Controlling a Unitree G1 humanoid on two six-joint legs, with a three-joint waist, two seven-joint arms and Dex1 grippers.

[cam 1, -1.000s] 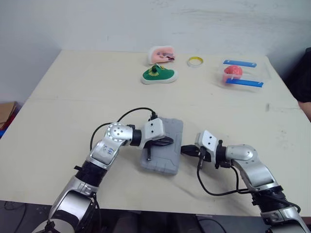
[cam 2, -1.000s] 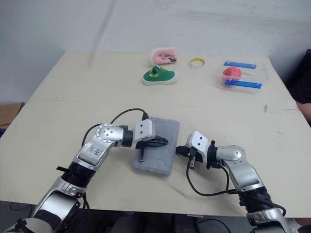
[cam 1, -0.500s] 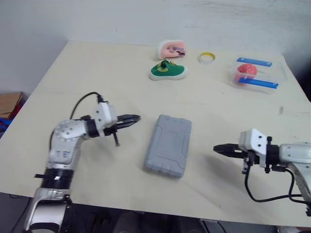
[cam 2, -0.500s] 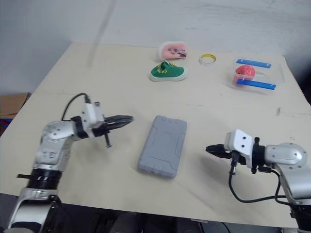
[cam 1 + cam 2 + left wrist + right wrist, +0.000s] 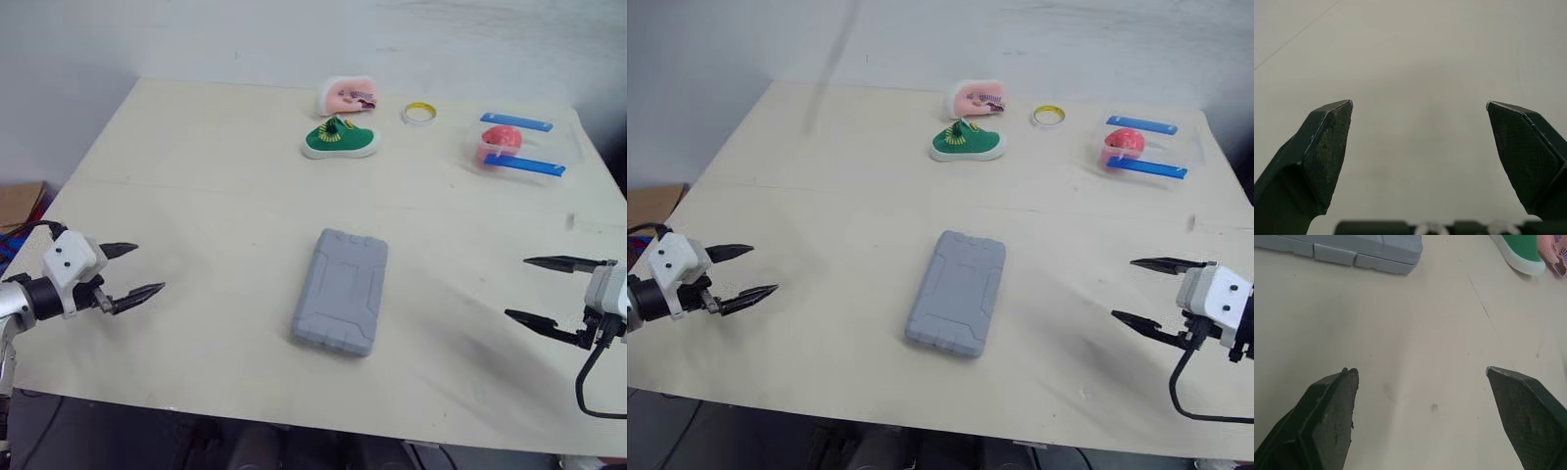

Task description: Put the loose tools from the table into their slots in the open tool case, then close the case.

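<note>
A grey tool case [image 5: 341,291] lies shut and flat in the middle of the table, with no loose tools around it. My left gripper [image 5: 130,269] hovers at the table's left edge, well clear of the case, its two black fingers spread wide and empty. Far to the right, my right gripper [image 5: 527,289] stands open too, with nothing between its fingers. In the right wrist view the case's edge [image 5: 1347,249] lies beyond the open fingertips [image 5: 1332,401].
At the back of the table sit a green shoe [image 5: 340,141], a pink shoe [image 5: 348,96], a yellow tape ring [image 5: 418,113] and a clear box with blue strips holding a red object [image 5: 509,145]. Bare tabletop [image 5: 216,215] surrounds the case.
Both arms have drawn away from the case, the left to the left table edge, the right to the right edge. Both grippers went from shut to wide open. The camera view also shifted.
</note>
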